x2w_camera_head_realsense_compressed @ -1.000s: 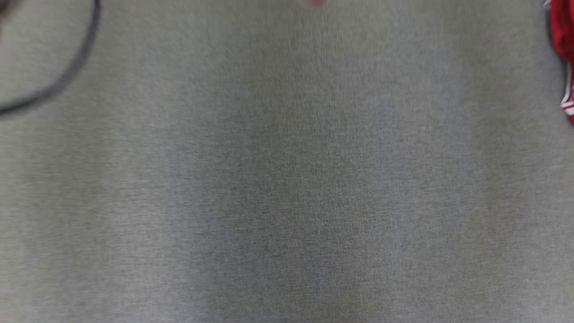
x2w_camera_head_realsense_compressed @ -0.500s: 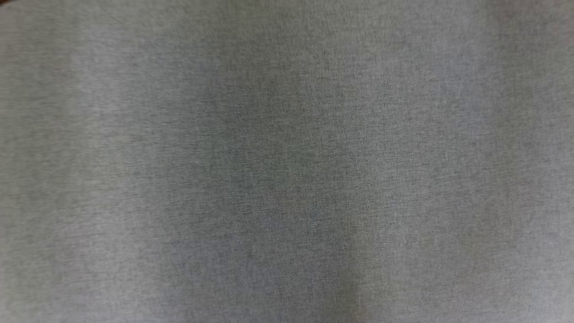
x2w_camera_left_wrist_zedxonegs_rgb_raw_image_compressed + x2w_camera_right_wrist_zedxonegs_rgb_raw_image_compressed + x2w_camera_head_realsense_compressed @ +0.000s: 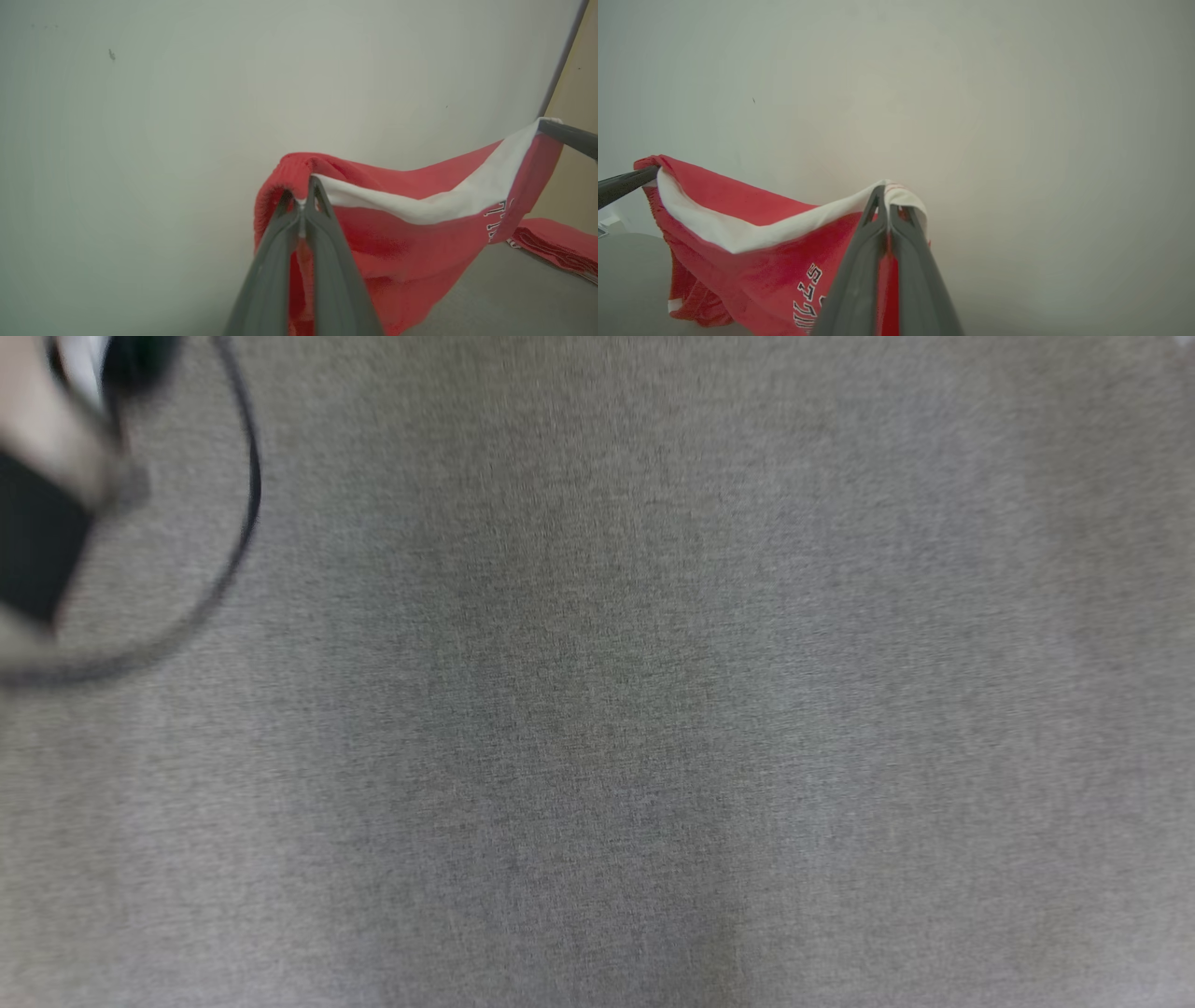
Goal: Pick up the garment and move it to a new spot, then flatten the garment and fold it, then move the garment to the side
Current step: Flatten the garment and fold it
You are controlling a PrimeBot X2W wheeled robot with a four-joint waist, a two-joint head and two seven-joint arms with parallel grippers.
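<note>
The garment [image 3: 420, 186] is red with a white band and dark lettering. It hangs stretched between my two grippers in front of a pale wall. In the left wrist view my left gripper [image 3: 302, 201] is shut on one end of its banded edge. The far end is pinched by the right arm's finger [image 3: 567, 135]. In the right wrist view my right gripper [image 3: 886, 198] is shut on the white band of the garment [image 3: 752, 205], and the left arm's finger [image 3: 623, 182] holds the opposite end. A lower part of the cloth [image 3: 556, 245] rests on the grey surface.
The head view looks down on a grey fabric-covered surface [image 3: 653, 709]. A dark cable loop [image 3: 247, 513] and a blurred pale and black arm part [image 3: 37, 523] sit at its upper left. A beige panel [image 3: 579, 84] stands beside the pale wall [image 3: 187, 116].
The head camera has shifted. The red cloth seen at the right edge a second ago is out of frame, and the cable loop with a blurred arm part is back at upper left.
</note>
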